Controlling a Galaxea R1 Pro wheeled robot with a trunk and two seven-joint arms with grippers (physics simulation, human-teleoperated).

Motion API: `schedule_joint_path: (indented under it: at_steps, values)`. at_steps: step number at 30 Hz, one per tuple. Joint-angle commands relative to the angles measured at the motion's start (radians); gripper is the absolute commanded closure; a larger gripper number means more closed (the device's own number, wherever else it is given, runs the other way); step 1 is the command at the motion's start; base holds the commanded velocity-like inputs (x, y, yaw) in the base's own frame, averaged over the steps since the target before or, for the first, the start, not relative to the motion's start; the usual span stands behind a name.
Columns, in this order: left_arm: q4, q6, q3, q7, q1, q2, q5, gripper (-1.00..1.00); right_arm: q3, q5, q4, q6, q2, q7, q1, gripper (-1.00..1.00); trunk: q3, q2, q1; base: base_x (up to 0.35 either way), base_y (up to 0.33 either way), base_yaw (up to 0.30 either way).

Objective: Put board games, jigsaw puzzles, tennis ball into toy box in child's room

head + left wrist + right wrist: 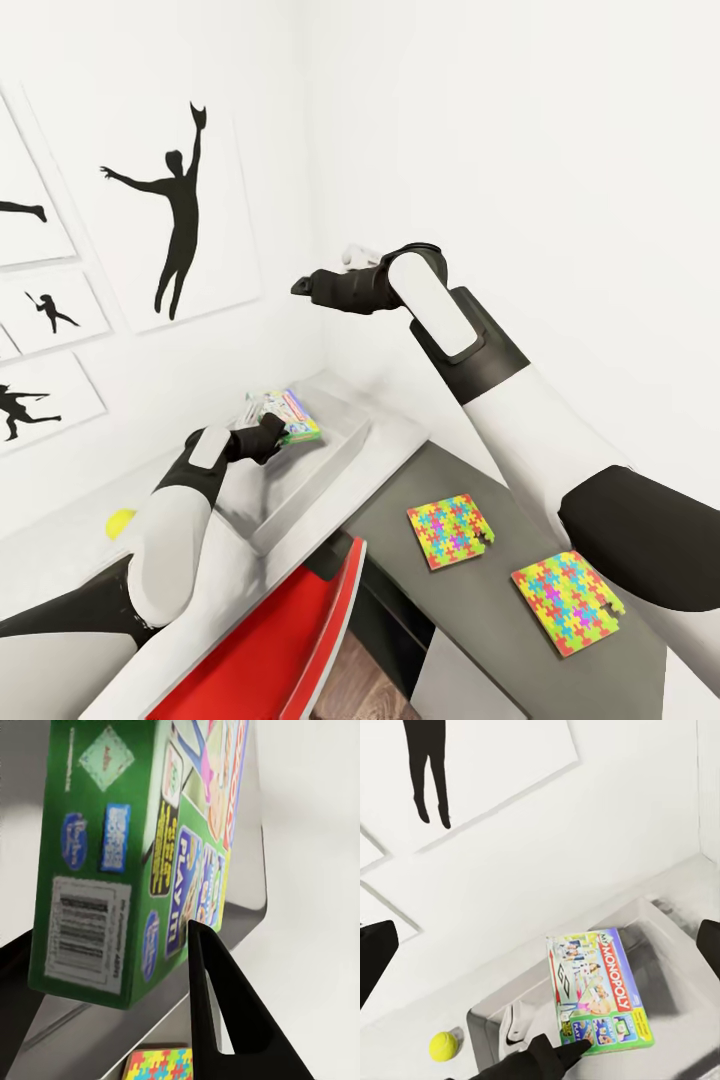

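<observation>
A white-and-green Monopoly board game (290, 418) hangs tilted over the grey toy box (345, 432), with my left gripper (272, 432) shut on its near edge. In the right wrist view the same board game (598, 988) sits above the toy box (681, 971), and the tennis ball (444, 1046) lies beside the box on the pale table (405, 1057). Up close, the board game (127, 862) fills the space between the left fingers (225, 1012). My right gripper (303, 287) is raised high above the box, open and empty. Two jigsaw puzzles (450, 530) (568, 603) lie on the lower dark grey surface. The tennis ball (120, 522) rests on the table (60, 545).
A red chair (290, 640) stands under the table's front edge, close to my left arm. White walls with framed black silhouette pictures (175, 215) enclose the corner behind the toy box. Wood floor (355, 680) shows beneath the chair.
</observation>
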State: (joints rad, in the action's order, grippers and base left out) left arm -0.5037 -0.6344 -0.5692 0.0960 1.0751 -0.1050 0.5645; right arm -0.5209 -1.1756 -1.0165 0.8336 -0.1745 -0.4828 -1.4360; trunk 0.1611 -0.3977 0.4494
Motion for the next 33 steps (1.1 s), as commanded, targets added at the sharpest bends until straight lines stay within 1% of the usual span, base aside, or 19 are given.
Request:
schedule_joint_path:
  at_steps: [1, 7, 17, 22, 30, 33]
  values:
    - [-0.002, -0.006, -0.005, 0.010, 0.002, -0.001, 0.011, 1.00, -0.001, -0.010, -0.001, 0.000, 0.000, -0.011, -0.001, -1.00, 0.004, -0.002, 0.001, 0.000, 0.000, 0.000]
    - [-0.005, -0.009, -0.005, 0.005, 0.009, -0.001, 0.012, 1.00, -0.001, -0.011, 0.003, 0.001, 0.000, -0.011, -0.001, -1.00, 0.013, -0.002, 0.001, 0.000, 0.000, 0.000]
    - [-0.007, -0.010, -0.005, 0.003, 0.051, -0.001, 0.012, 1.00, 0.001, -0.012, 0.004, 0.002, 0.000, -0.010, -0.001, -1.00, 0.029, -0.002, 0.001, 0.000, 0.000, 0.000]
    - [-0.007, -0.008, -0.005, 0.006, 0.057, -0.003, 0.012, 1.00, 0.001, -0.012, 0.004, 0.002, 0.000, -0.010, -0.001, -1.00, 0.037, -0.002, 0.001, 0.000, 0.000, 0.000]
    - [-0.007, -0.005, -0.005, 0.010, 0.058, -0.012, 0.013, 1.00, 0.004, -0.012, 0.004, 0.002, 0.000, -0.011, -0.002, -1.00, 0.050, -0.002, 0.001, 0.000, 0.000, 0.000]
    - [-0.006, -0.005, -0.003, 0.010, 0.058, -0.020, 0.013, 1.00, 0.004, -0.012, 0.004, 0.003, 0.000, -0.012, -0.003, -1.00, 0.054, -0.002, 0.001, 0.000, 0.000, 0.000]
